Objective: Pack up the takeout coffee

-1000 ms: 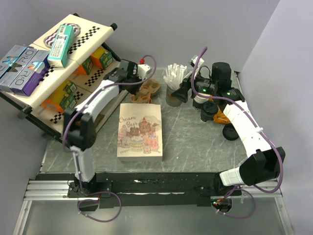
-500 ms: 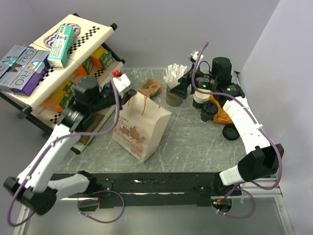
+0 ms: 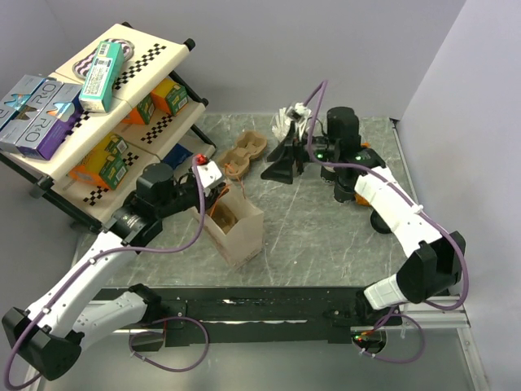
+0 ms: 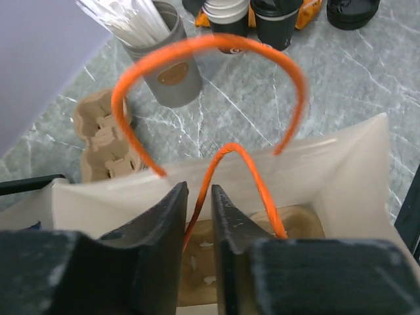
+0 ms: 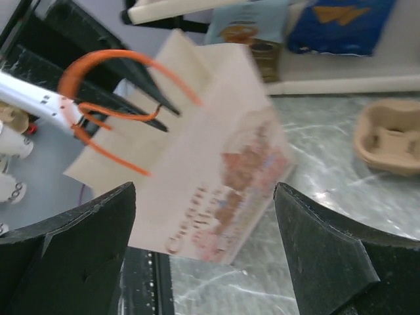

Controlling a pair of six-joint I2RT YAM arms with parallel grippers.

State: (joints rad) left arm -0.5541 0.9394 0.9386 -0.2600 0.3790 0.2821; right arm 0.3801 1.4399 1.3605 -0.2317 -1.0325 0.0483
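The 2 dark fingers (image 5: 72,249) stand wide apart at the bottom corners with nothing gripped. Between and beyond them is a white paper bag (image 5: 216,164), blurred and tilted, with a printed picture and lettering on its side. Its 2 orange handles (image 5: 98,62) loop up above the finger on the view's left, beside a white arm part (image 5: 33,98). Beyond the other finger a cardboard cup carrier (image 5: 390,134) lies on the grey marbled tabletop (image 5: 321,125), with a shelf (image 5: 348,84) of packets behind it.

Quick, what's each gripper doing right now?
Left gripper: nearly closed around the bag's orange handle; grip cannot be told.
Right gripper: open, empty.
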